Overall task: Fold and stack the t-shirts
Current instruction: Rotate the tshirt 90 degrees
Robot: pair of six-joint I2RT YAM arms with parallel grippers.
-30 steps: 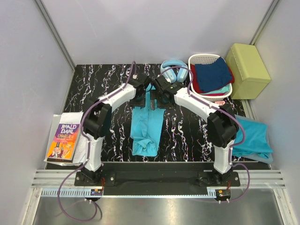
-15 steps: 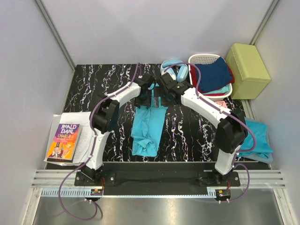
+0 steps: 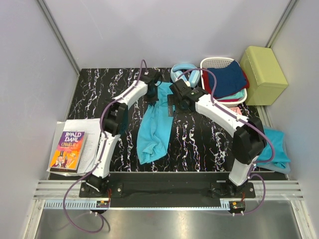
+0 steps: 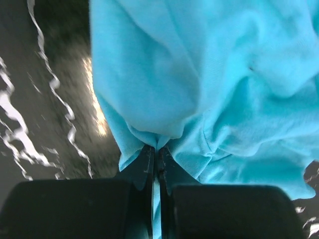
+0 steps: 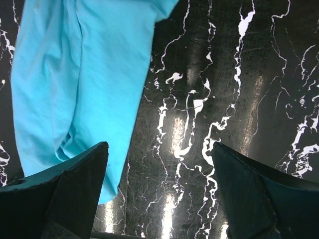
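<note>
The left gripper (image 3: 154, 93) is located over the far middle of the table (image 3: 99, 89), and its fingers are pressed together on a gathered edge of a turquoise t-shirt (image 3: 155, 124). In the left wrist view, the cloth of the t-shirt (image 4: 209, 74) is seen bunched into a pinch at the left gripper (image 4: 155, 152), with folds fanning out from that point. From the gripped far end, the t-shirt is extended as a long, narrow, slightly slanted band toward the near edge of the table, where a rumpled end is found. The right gripper (image 3: 172, 102) is positioned just beside the t-shirt on its right, with the fingers spread wide and nothing held between them. In the right wrist view, the right gripper (image 5: 158, 147) is shown over bare marbled table surface, with the t-shirt (image 5: 75, 74) at the left finger. A second t-shirt (image 3: 271, 144) is draped over the right edge of the table. A basket (image 3: 214, 62) of folded cloth, headphones (image 3: 182, 69), a box (image 3: 263, 67) and a book (image 3: 67, 149) are placed around the perimeter.
</note>
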